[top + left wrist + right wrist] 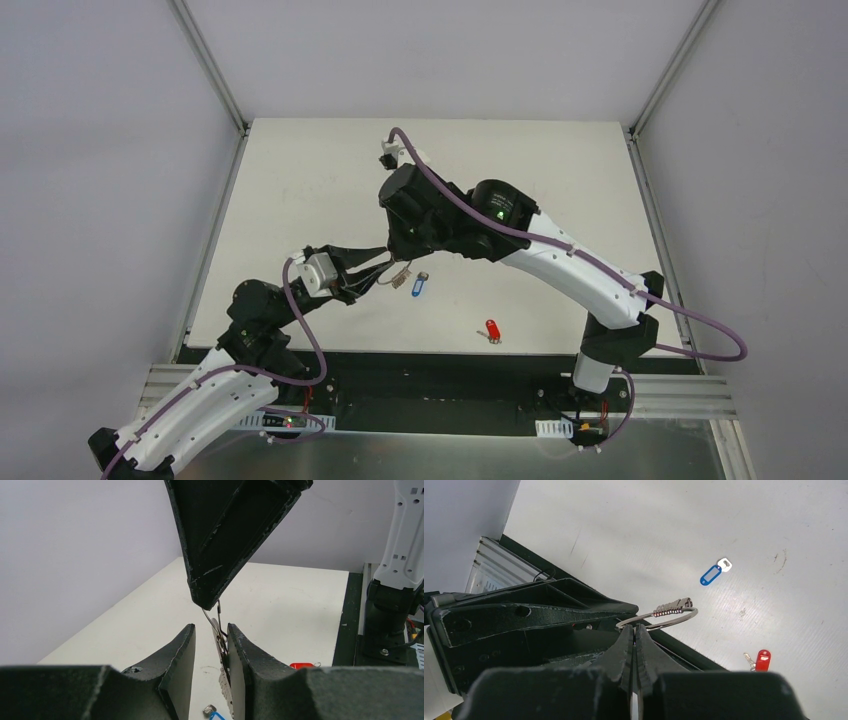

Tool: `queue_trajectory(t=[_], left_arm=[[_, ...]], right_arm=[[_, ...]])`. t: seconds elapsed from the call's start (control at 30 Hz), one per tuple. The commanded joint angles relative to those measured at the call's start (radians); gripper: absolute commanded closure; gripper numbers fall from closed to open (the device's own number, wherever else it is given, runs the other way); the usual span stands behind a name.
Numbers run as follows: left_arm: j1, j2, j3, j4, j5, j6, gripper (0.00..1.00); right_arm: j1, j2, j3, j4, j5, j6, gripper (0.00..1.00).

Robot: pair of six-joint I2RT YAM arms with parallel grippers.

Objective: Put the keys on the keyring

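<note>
Keyring (671, 607), a thin silver ring carrying a small fan of silver keys, held clear above the surface (649, 525) between the two arms. In the right wrist view the ring lies nearly flat, the fan at its far side. The right gripper (634, 632) has its jaws closed together on the near arc of the ring. The left gripper (211, 628) stands part-way open. In its own wrist view the ring is edge-on between the jaws, close against one finger (240, 660), with a clear gap to the other. Whether these jaws press on the ring cannot be told. The right gripper comes down onto the ring from above, directly over the left jaws.

Blue-headed key (711, 574): flat on the surface, apart from the ring, just beyond the grippers in the overhead view. Red-headed key (763, 660): also flat on the surface, nearer the front edge, well apart from the blue one. Neither key is on the ring.
</note>
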Motion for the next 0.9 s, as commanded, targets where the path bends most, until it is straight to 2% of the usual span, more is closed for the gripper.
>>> queue_trajectory(t=[0.0,0.87], left_arm=[[-0.008,0.006,-0.001,0.035,0.005,-0.008,0.72],[-0.008,0.011,-0.002,0.079,0.031,-0.047,0.74]], right_arm=[[0.01,-0.045,0.049,0.03,0.013,-0.014,1.0],[0.021,-0.021,0.057,0.037,0.009,-0.016,1.0]])
